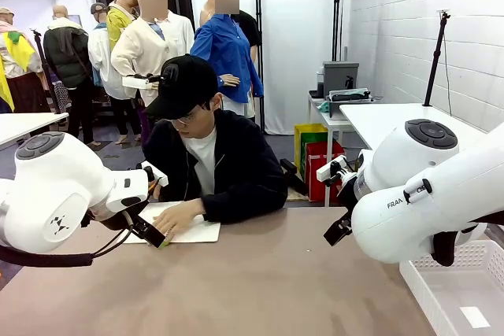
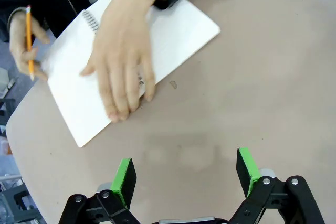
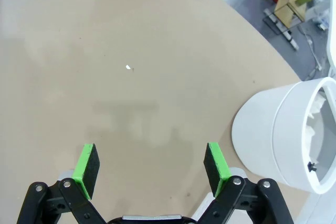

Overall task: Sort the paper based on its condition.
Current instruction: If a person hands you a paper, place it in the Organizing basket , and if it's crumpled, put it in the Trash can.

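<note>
We found left gripper (image 2: 185, 169) and right gripper (image 3: 151, 163) spread wide, empty, aimed at the table (image 2: 262, 77), a hand (image 2: 123, 56) flat on the notebook (image 2: 178, 30)

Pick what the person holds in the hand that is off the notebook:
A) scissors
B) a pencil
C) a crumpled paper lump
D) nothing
B: in the left wrist view the writing hand grips an orange pencil, while the flat hand lies on the spiral notebook.
</note>
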Robot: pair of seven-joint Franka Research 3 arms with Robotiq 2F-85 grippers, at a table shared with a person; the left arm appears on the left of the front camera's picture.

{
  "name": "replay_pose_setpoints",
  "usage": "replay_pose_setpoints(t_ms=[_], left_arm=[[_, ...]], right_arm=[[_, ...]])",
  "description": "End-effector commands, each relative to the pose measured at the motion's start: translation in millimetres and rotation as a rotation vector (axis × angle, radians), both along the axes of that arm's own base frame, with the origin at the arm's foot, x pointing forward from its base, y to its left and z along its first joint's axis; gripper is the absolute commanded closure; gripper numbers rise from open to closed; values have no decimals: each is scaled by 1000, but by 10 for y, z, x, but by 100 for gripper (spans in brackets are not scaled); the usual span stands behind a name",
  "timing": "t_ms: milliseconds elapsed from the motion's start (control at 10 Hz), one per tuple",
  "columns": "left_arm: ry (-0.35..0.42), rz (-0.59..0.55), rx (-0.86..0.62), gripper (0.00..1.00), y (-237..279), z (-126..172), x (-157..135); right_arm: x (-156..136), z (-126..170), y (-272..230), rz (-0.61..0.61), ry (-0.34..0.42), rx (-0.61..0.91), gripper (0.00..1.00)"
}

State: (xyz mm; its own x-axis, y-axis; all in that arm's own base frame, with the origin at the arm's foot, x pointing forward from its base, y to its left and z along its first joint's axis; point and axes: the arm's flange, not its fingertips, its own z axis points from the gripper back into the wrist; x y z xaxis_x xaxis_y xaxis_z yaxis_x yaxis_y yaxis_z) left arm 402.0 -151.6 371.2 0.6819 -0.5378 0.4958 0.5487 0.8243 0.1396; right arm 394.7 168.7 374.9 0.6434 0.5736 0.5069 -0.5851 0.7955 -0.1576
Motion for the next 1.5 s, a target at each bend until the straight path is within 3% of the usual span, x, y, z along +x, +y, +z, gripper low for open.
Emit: replay_pose_setpoints(t_ms=[0,200,400,600,1000,1400], left_arm=[[0,2,-1,0,10,1,4],[0,0,0,0,0,0,0],[23,-4,-16,0,-111,167,-82],[41,34,-49,0,-188,367,-272],[102,49,-83,0,-281,862,-540],[53,-26,-114,0,-295,1392,-677]], right_arm=[[0,-1,-1,0,0,1,0],[0,0,0,0,0,0,0],[-22,71,183,29,80,61,0],[-138,285,293,-30,129,86,0],[-243,759,549,-30,134,24,0],[-284,1337,560,16,103,70,0]])
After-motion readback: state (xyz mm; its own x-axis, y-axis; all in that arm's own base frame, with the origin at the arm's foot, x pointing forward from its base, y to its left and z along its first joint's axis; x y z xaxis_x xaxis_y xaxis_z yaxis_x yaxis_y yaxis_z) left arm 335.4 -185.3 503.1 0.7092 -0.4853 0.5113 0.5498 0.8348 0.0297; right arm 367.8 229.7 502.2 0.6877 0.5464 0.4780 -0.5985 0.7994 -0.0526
